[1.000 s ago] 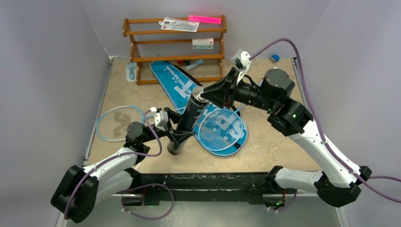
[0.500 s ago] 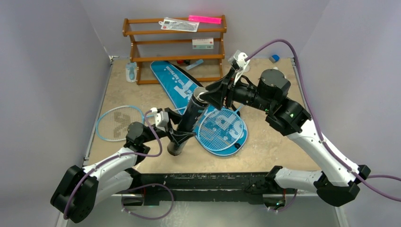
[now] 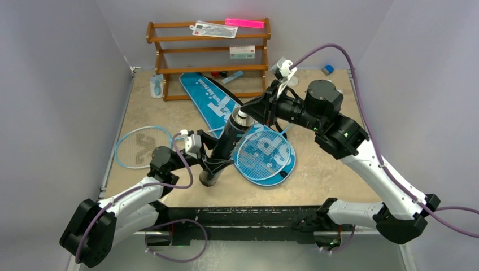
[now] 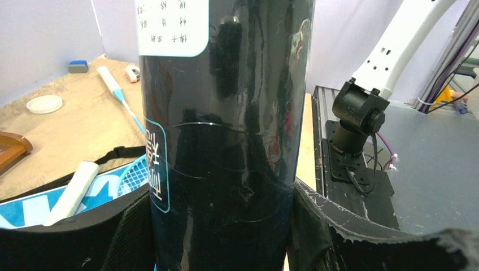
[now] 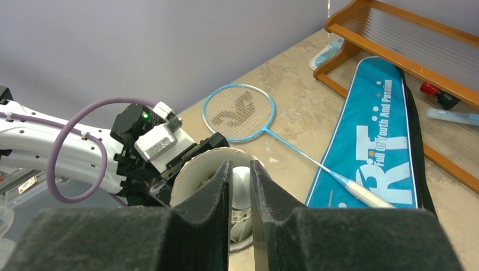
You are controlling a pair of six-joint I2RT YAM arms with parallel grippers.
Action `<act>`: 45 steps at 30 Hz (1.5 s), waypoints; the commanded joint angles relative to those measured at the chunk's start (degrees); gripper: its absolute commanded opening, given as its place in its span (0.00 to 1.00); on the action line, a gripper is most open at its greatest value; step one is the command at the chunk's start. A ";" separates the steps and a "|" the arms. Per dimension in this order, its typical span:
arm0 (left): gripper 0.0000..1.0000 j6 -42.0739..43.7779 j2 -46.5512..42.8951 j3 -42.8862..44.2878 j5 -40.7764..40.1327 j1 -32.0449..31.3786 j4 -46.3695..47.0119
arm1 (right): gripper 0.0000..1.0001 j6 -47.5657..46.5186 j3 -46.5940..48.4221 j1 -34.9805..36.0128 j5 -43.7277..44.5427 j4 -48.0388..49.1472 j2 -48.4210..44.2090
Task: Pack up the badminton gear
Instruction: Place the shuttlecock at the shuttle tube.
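Leaning near the surface's near edge, the black tube is clamped by the left pincer. At that wrist, both pads are pressed against it. The right pincer is nearly pressed together over a shuttlecock at the tube's mouth; pinching cannot be told.

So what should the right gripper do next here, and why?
Probably ease the shuttlecock out of the tube: the right gripper pinches its cork right at the mouth, while the left gripper clamps the tube.
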 commanded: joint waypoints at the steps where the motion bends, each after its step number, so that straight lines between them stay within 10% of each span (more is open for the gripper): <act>1: 0.38 0.79 -2.34 0.53 1.58 -0.65 4.70 | 0.17 0.29 2.15 0.05 0.07 -2.93 1.13; 24: 0.38 0.27 -3.17 0.07 -0.03 -0.76 4.34 | 0.13 1.75 -3.92 0.08 -4.75 -2.87 0.16; 39: 0.38 -0.58 -7.45 -6.42 -3.21 -0.74 2.83 | 0.56 -1.28 3.44 0.06 12.69 -4.91 -3.57; 45: 0.38 -2.15 -12.34 -4.40 -7.90 -0.72 -8.00 | 0.56 -0.01 1.52 -1.41 26.16 -6.55 -1.61</act>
